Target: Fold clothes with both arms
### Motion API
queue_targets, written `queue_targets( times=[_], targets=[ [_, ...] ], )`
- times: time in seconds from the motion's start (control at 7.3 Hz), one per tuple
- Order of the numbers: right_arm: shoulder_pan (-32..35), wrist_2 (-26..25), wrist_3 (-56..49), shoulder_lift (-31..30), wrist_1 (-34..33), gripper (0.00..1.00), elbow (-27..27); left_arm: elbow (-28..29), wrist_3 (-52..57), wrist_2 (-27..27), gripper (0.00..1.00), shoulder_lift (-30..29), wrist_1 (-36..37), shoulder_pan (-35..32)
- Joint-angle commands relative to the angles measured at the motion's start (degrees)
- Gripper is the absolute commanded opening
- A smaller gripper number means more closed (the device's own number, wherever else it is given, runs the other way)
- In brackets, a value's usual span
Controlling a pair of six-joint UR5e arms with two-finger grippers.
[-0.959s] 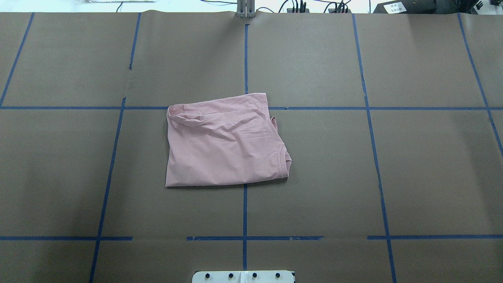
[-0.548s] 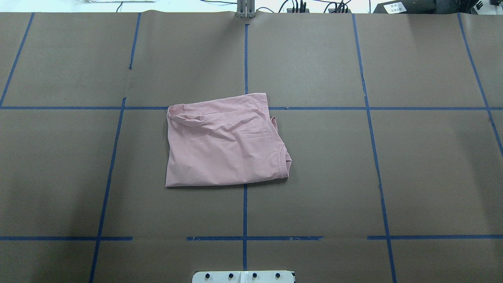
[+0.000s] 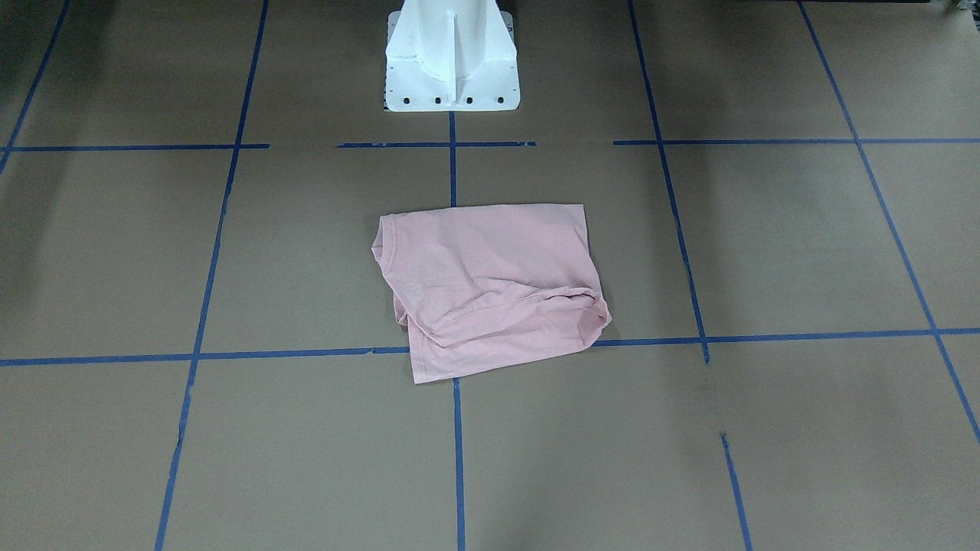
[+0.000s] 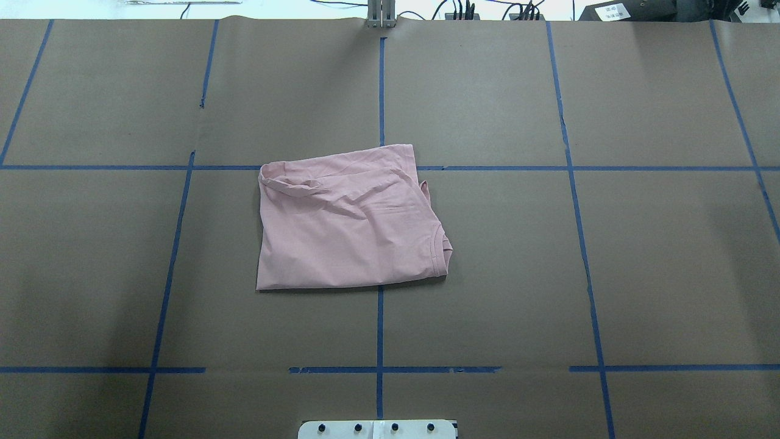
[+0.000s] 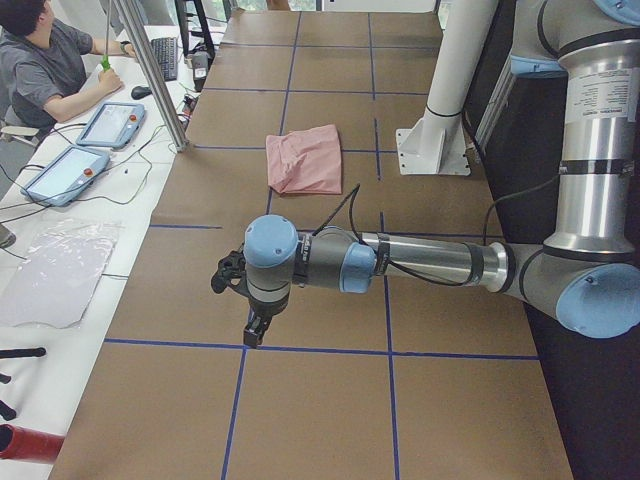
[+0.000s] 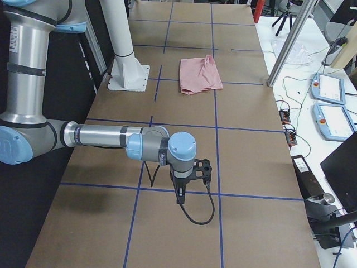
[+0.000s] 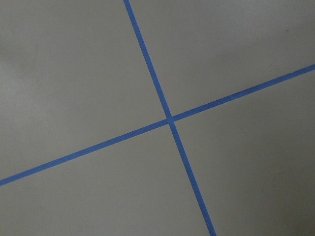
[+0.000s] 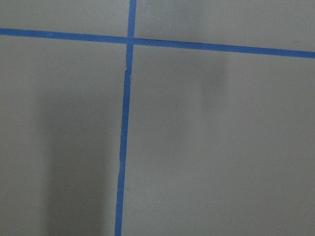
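In the front-facing view we see the T-shirt (image 3: 490,287) folded into a rough rectangle near the middle of the worktop (image 3: 804,245). It lies across a blue tape line (image 3: 457,451), with the white pedestal base (image 3: 450,61) at the robot's edge. Its ribbed collar (image 3: 381,243) faces the worktop's right end.

From overhead we find the shirt well apart from every edge, mostly on the robot's left of the centre tape and creased along its far side.

In the exterior left view the near left arm (image 5: 430,262) stretches low over the worktop's left end. The left gripper (image 5: 252,335) points down beside a tape line, well apart from the shirt. We cannot tell how far its fingers are parted, but they hold nothing. A person (image 5: 40,60) sits at a desk beyond the far edge.

In the exterior right view the right arm (image 6: 106,135) reaches over the right end with the right gripper (image 6: 180,198) pointing down. There too we cannot tell how far the fingers are parted, but they hold nothing.

Both wrist views show us only brown worktop and crossing tape.
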Motion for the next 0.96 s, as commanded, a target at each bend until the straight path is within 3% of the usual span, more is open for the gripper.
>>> queue_targets(
  times=[0.0, 0.82],
  targets=[
    [-0.1, 0.2, -0.1, 0.0, -0.1, 1.0, 0.1, 0.1, 0.0, 0.1, 1.0, 1.3, -0.4, 0.0],
    [-0.1, 1.0, -0.1, 0.0, -0.1, 1.0, 0.1, -0.7, 0.1, 0.1, 1.0, 5.4, -0.4, -0.1]
  ],
)
